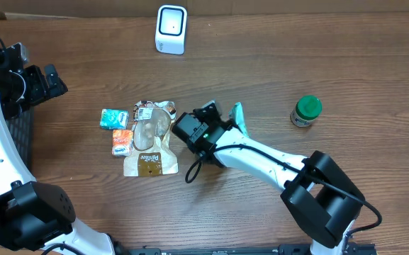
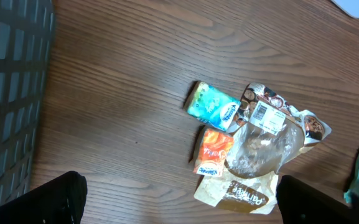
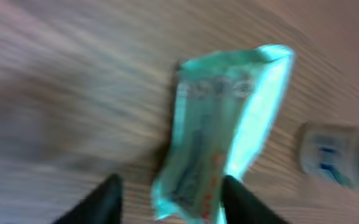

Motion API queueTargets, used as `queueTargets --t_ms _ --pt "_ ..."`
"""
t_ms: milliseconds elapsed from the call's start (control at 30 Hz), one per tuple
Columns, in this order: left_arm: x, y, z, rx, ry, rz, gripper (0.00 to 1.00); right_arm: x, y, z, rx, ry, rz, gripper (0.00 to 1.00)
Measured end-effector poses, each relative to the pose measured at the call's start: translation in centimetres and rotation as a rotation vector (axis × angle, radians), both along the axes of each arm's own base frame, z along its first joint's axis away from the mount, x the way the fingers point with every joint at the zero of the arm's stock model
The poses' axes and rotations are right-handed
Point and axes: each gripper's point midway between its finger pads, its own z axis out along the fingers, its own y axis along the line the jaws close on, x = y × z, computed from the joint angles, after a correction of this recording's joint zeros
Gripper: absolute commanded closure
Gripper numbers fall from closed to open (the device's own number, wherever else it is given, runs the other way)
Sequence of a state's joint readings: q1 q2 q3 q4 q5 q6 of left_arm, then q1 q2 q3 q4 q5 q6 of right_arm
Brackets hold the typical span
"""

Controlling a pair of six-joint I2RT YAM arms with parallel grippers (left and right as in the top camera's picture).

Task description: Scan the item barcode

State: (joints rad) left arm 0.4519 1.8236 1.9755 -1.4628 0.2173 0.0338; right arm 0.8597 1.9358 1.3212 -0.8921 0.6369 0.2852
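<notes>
A teal snack packet [image 3: 223,124] is just leaving my right gripper above the wooden table, seen blurred in the right wrist view. My right gripper [image 3: 170,202] stands open around its near end, with a gap between the left finger [image 3: 104,199] and the packet. From overhead, the right gripper [image 1: 227,120] is at mid-table beside the teal packet [image 1: 238,115]. The white barcode scanner [image 1: 171,28] stands at the far edge. My left gripper [image 1: 45,81] hangs wide open at the far left, holding nothing, its fingers [image 2: 61,199] above bare wood.
A pile of items lies left of the right gripper: a blue tissue pack [image 2: 213,106], an orange pack [image 2: 213,152] and a clear bag with brown labels [image 1: 147,142]. A green-capped bottle [image 1: 306,111] stands to the right. A black mesh basket [image 2: 8,93] sits at the left.
</notes>
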Motion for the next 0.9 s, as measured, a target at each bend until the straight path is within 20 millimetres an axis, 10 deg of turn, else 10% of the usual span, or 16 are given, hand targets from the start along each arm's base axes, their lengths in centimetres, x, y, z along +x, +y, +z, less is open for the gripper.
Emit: queueTargets --t_ms 267,467,700,900 --pt "0.0 0.0 0.0 0.000 0.000 0.000 0.00 -1.4 3.6 -0.8 0.148 0.140 0.096 0.44" --pt "0.0 0.0 0.0 0.000 0.000 0.000 0.00 -0.2 4.9 4.6 0.255 0.153 0.056 0.39" --pt "0.0 0.0 0.0 0.000 0.000 0.000 0.00 4.9 -2.5 6.1 0.591 0.289 -0.233 0.39" --pt "0.0 0.0 0.0 0.000 0.000 0.000 0.00 3.1 -4.8 2.3 0.761 0.467 -0.320 0.40"
